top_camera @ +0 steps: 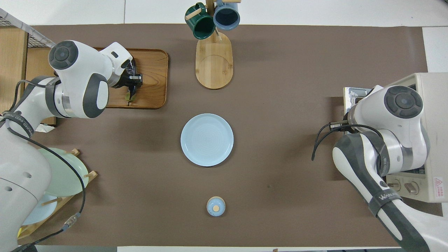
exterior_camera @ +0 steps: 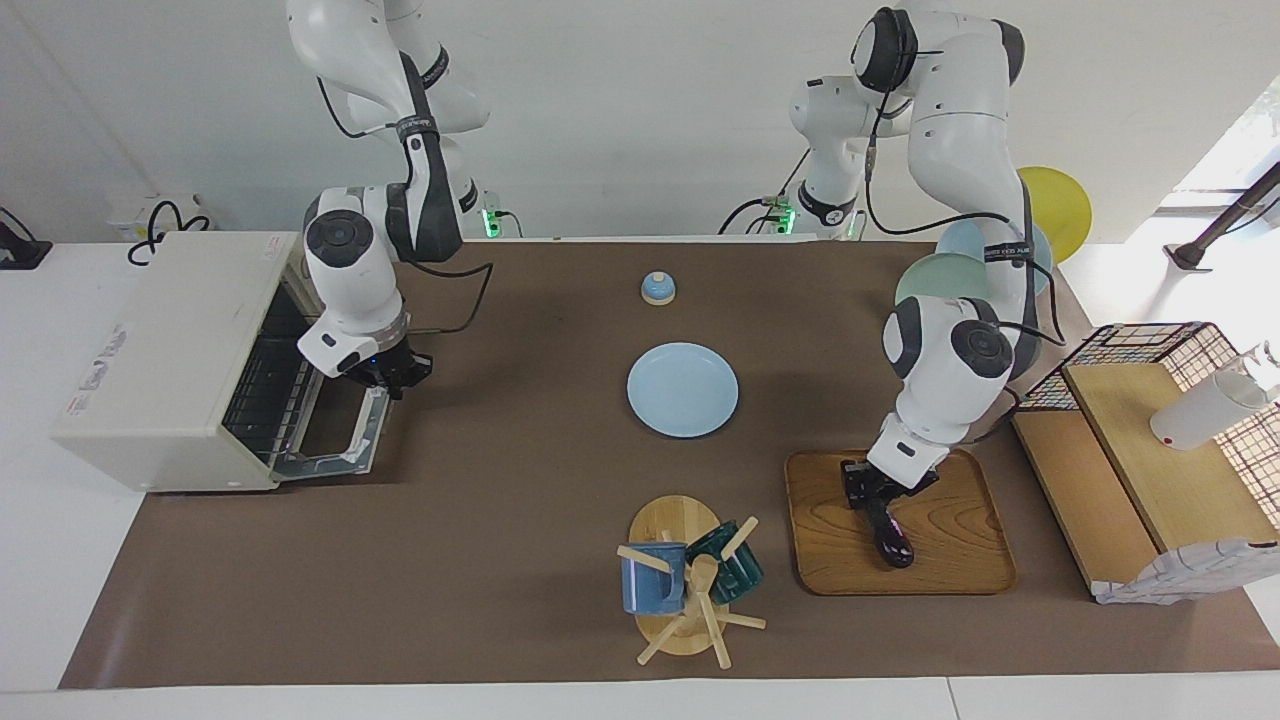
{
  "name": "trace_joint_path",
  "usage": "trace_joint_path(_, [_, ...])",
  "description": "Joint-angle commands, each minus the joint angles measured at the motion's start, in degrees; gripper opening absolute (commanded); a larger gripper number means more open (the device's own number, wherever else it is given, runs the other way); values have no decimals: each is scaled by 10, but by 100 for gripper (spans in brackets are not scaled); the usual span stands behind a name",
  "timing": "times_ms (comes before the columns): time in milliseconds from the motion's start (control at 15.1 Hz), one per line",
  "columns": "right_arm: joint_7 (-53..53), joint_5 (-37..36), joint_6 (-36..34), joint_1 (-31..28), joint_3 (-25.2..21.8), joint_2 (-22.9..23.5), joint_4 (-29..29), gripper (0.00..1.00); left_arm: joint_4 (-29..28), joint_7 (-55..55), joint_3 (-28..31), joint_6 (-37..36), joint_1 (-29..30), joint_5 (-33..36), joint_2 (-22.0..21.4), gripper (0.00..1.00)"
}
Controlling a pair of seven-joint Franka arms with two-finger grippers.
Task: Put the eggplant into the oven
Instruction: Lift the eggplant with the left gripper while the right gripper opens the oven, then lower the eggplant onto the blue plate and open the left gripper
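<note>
Standing at the right arm's end of the table, oven (exterior_camera: 170,360), door dropped open. Right gripper (exterior_camera: 392,375) over that door, fingers' state unreadable. Wooden tray (exterior_camera: 960,560) toward left arm's end. Left gripper (exterior_camera: 872,497) down on it, fingers clamped around eggplant (exterior_camera: 893,543), which lies on tray.

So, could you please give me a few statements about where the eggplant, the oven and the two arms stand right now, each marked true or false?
1. The eggplant lies on the light blue plate. False: it is on the wooden tray.
2. The oven has its door dropped open. True.
3. The left pincer is down at the eggplant. True.
4. The right pincer hangs over the mug rack. False: it is over the open oven door.
5. Two mugs hang on the rack. True.
</note>
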Motion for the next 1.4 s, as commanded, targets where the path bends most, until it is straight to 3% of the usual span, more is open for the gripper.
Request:
trace_joint_path(0, [9,-4,45,-2,-6,-6,-36,0,18,-3,0,-48,0,-5,-11,0])
trace_joint_path(266, [15,24,48,1,-6,-3,-38,0,12,-45,0,-132,-7,-33,-90,0])
trace_joint_path(598, [25,67,30,15,0,-3,-30,0,12,-137,0,-186,-67,-33,-133,0])
trace_joint_path(797, [28,76,-90,27,0,-5,54,0,-3,-161,-1,-187,-115,-44,-143,0])
trace_joint_path(1063, [22,75,-261,-7,-4,-11,179,0,-47,-193,-1,-168,-171,-48,-165,0])
trace_joint_path(1329, [-4,75,-336,-23,-7,-77,195,0,-120,-221,-1,-90,-217,-48,-187,0])
